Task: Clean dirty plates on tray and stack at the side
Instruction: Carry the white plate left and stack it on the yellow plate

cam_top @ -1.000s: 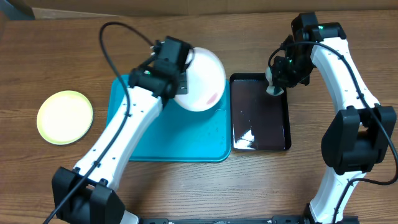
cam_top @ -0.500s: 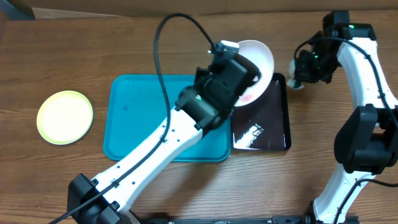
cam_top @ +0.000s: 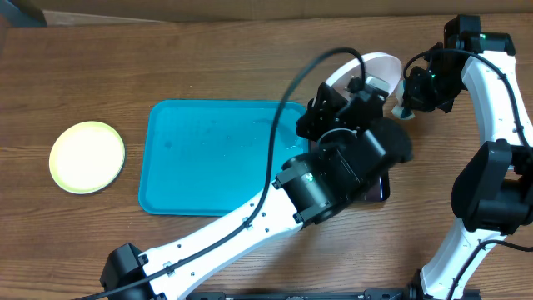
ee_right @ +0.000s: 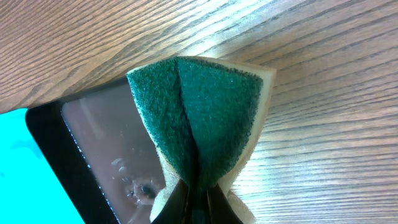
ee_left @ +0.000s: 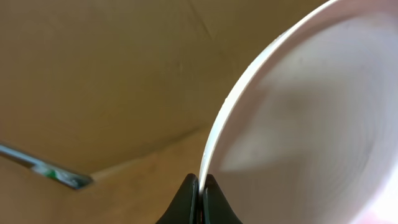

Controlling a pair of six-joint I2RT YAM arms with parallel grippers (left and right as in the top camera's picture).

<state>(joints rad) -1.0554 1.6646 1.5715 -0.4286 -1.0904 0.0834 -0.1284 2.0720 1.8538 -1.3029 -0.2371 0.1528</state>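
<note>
White plate (cam_top: 381, 63) moved farther right in left gripper (ee_left: 200, 188).

The turquoise tray (cam_top: 200, 158) lies open to an approach from above and from its far and left sides. The left arm (cam_top: 325, 179) slants from near left to far right, covering the tray's near right corner and most of the black tray (ee_right: 93, 155). At far right, the lifted white plate (cam_top: 379, 65) and the right gripper (ee_right: 194, 190) with its sponge (ee_right: 199, 118) leave only a narrow gap. The yellow-green plate (cam_top: 87, 157) sits well apart at left.
</note>
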